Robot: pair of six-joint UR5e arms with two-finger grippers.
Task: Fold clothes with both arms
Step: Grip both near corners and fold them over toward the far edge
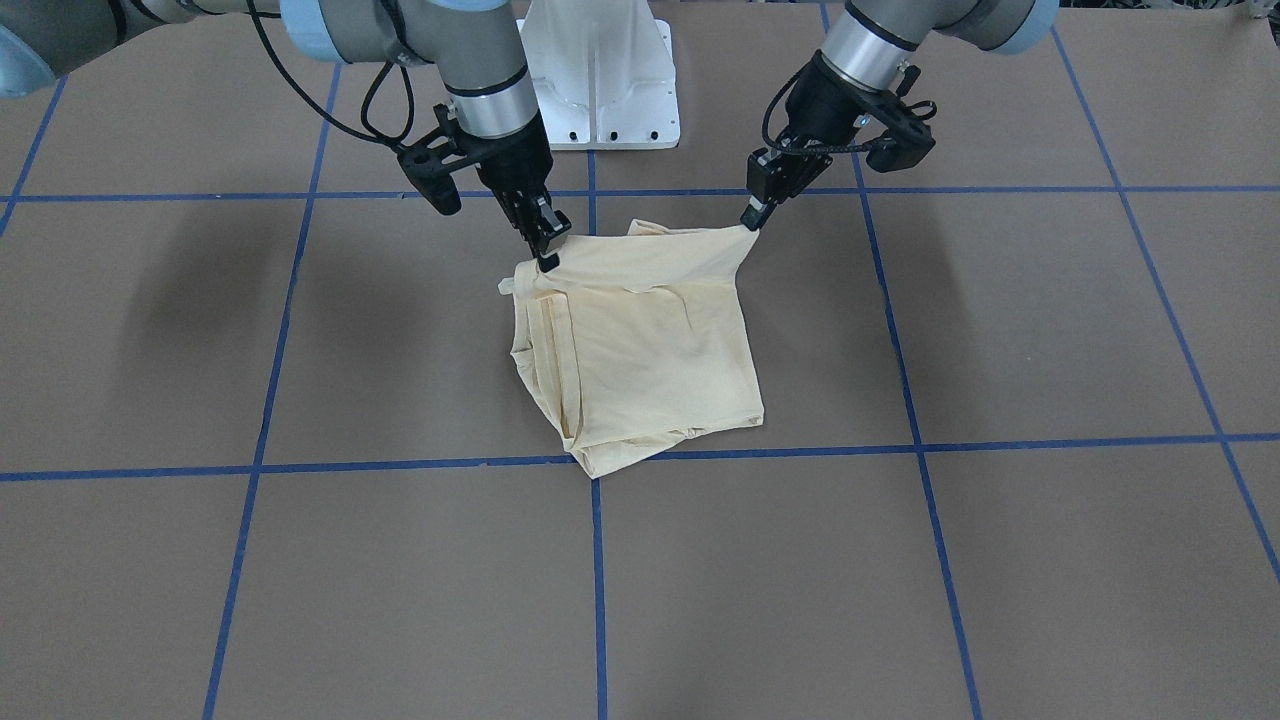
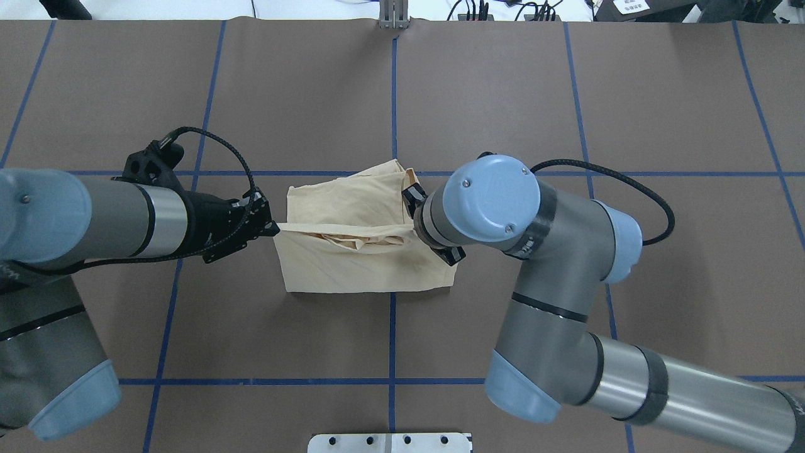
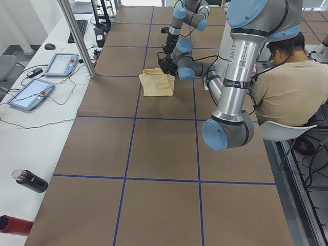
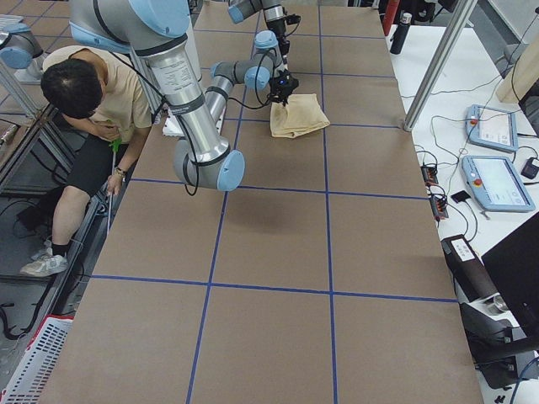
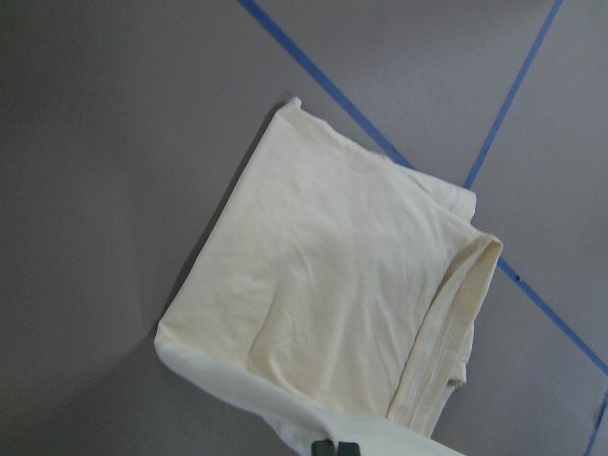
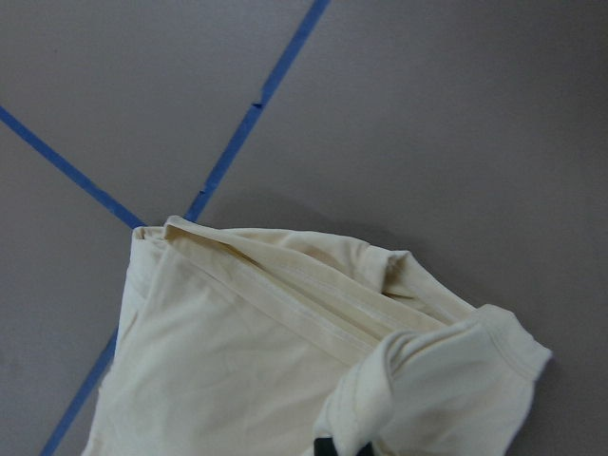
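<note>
A pale cream-yellow T-shirt (image 1: 650, 350) lies near the middle of a brown worktop (image 1: 1000, 560) marked into squares by blue tape lines (image 1: 597, 580). The garment is already gathered into a compact, roughly square bundle of several layers. Doubled hems and folded edges show along one side, and no chest print is visible.

In the front-facing view, the left pincer (image 1: 752, 218) grips the bundle's corner at 1 o'clock. Its fingers are closed on a peak of cloth that is pulled taut. The right pincer (image 1: 547, 258) is clamped on the corner at 11 o'clock, fingers pressed together on the fabric. The edge between them, the one nearest the robot, is raised well above the worktop and stretched between the two grips. The 6 o'clock end of the bundle rests flat on the worktop, its tip touching a tape line.

The task appears well along, since the sleeves and sides seem tucked in. What probably remains is one more fold, carrying the held edge over toward 6 o'clock. After that come letting go and perhaps tidying the loose layers at the side.
</note>
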